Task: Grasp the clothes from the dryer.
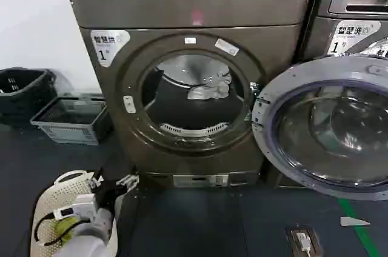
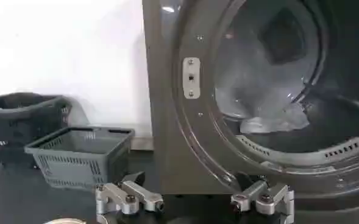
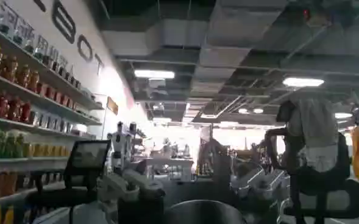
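The dryer is standing with its glass door swung wide open to the right. The clothes are lying inside the drum, toward its right side. The left gripper is hovering low before the dryer's lower left corner, fingers spread wide, holding nothing.

I'm looking at what seems to be a laundry corner inside a shop or showroom. The bronze-grey dryer with its number 1 sticker is standing at 12 o'clock, an LG machine at 2 o'clock, laundry baskets at 10 o'clock. Behind me, shelves of bottled drinks are running under ceiling lights.
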Available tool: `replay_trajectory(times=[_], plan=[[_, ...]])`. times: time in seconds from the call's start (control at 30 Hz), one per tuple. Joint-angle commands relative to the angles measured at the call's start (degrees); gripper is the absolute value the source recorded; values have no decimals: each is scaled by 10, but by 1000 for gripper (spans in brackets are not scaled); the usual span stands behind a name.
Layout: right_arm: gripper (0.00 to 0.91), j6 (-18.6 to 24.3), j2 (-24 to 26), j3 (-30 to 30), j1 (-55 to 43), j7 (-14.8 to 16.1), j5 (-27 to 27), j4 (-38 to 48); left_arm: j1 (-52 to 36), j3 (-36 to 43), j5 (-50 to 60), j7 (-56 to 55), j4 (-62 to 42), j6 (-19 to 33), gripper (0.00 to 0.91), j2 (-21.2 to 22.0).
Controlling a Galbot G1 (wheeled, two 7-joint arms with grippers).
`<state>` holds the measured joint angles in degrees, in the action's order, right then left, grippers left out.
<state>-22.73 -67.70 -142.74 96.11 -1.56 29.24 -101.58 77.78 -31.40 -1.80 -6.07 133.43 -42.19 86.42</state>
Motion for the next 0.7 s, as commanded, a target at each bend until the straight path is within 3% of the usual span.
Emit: replay_trajectory(times=[0.03,0.33,0.7], plan=[[907,61,1,13,3,-39,0,17,3,-1,2,1,4,-28,907,-1],[907,68,-7,12,-1,-26,1,23,2,-1,3,1,8,-28,907,-11],[907,55,-4,16,1,-35,4,25,6,-1,3,-1,12,-28,907,-11]])
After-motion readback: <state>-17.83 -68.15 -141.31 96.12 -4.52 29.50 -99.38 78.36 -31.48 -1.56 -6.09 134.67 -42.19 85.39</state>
